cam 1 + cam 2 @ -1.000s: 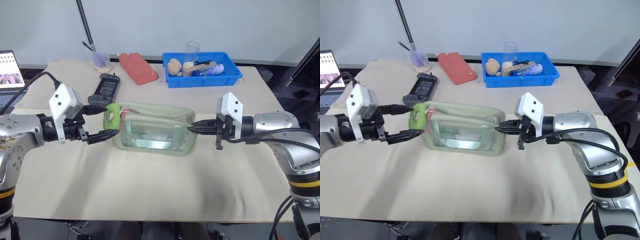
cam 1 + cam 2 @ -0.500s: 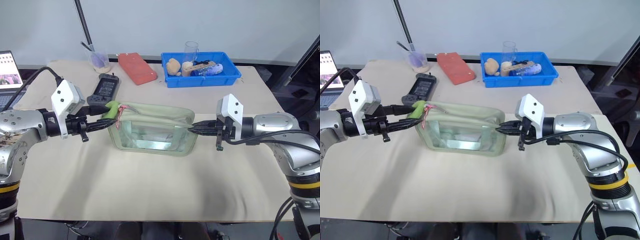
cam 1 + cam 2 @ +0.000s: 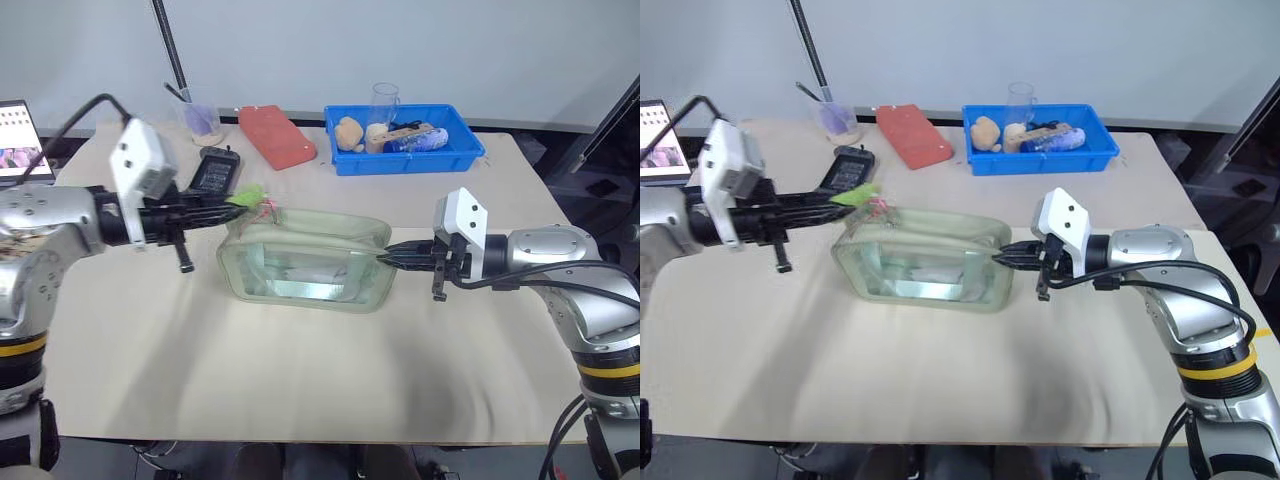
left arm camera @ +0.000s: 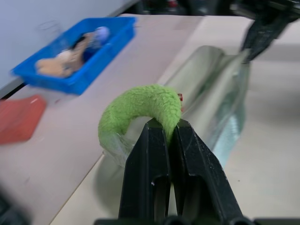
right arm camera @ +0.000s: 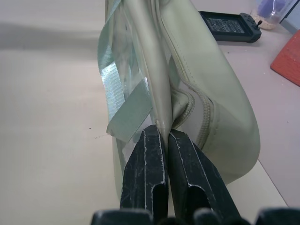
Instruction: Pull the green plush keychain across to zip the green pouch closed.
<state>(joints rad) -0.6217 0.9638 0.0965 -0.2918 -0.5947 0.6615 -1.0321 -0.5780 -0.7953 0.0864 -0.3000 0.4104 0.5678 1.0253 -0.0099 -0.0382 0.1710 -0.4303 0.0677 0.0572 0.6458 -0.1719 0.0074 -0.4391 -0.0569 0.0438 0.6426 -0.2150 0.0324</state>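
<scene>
The green plush keychain [image 4: 140, 110] is clenched by the left gripper [image 4: 164, 136]; the green pouch [image 3: 310, 262] end seam is pinched by the right gripper [image 5: 158, 136]. The fuzzy ring could slip free if pulled hard.

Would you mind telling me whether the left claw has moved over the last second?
Yes: the left claw, shut on the green plush keychain, has risen away from the table, toward the black remote.
</scene>
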